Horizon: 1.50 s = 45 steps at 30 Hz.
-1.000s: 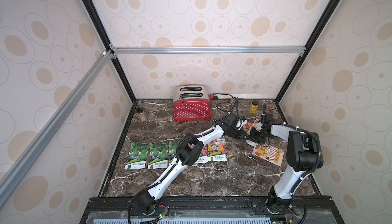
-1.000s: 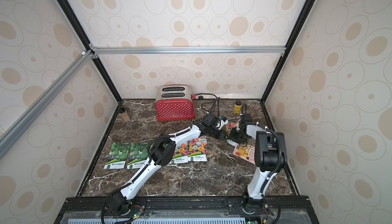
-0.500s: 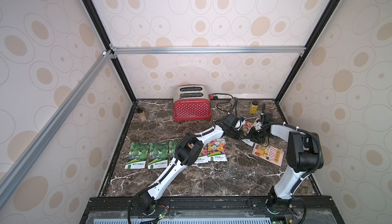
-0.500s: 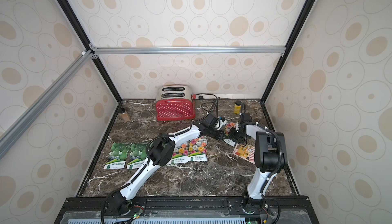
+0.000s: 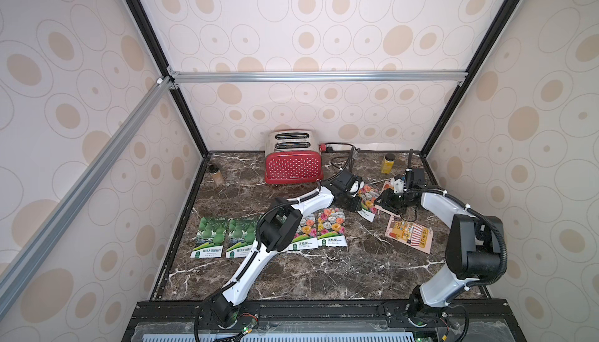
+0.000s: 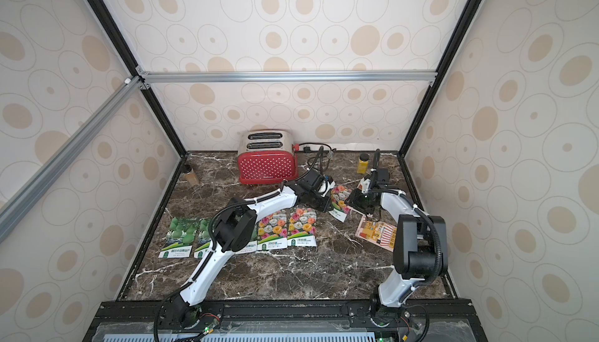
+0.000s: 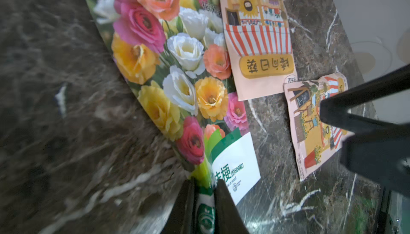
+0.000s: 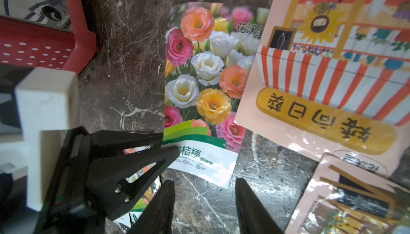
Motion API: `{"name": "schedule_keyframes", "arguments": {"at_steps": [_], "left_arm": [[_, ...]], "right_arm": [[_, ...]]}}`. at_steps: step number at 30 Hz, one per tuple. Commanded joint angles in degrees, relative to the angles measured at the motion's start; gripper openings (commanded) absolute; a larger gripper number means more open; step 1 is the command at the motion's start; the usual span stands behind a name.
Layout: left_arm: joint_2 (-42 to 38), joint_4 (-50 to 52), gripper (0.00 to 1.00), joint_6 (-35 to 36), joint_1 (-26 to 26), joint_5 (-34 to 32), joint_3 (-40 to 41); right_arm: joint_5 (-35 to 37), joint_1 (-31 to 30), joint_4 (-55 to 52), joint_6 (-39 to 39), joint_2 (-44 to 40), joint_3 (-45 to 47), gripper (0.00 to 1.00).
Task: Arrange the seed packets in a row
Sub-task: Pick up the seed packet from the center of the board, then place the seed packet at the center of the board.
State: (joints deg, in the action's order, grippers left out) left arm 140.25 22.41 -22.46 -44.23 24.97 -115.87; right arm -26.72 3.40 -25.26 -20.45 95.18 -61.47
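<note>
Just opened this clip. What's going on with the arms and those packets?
The left gripper is shut on the white-band corner of a flower packet toward the back right of the table, where a peach packet overlaps its edge. The right gripper hangs open beside it, holding nothing. Nearer the front, green packets and two more flower packets lie in a row. A second peach packet lies apart to the right.
</note>
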Motion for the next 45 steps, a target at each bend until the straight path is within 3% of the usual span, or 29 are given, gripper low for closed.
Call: {"name": "schedule_keyframes", "arguments": {"at_steps": [1, 16, 34, 45], "left_arm": [[-4.73, 0.04, 0.19, 1.16, 1.38, -1.76, 1.03], [-8.1, 1.45, 0.2, 0.59, 1.67, -1.2, 2.31], [-11.56, -0.89, 0.21, -2.96, 2.01, 0.29, 5.15], [-12.37, -2.13, 0.21, -4.26, 1.98, 1.37, 6.77]], "right_arm": [[-2.85, 0.52, 1.34, -0.85, 1.85, 1.23, 0.48], [-16.38, 1.13, 19.0, -10.27, 6.76, 3.75, 0.5], [-17.34, 2.23, 21.63, -11.96, 6.46, 6.63, 0.51], [-24.19, 2.31, 32.73, -18.79, 7.85, 8.16, 0.51]]}}
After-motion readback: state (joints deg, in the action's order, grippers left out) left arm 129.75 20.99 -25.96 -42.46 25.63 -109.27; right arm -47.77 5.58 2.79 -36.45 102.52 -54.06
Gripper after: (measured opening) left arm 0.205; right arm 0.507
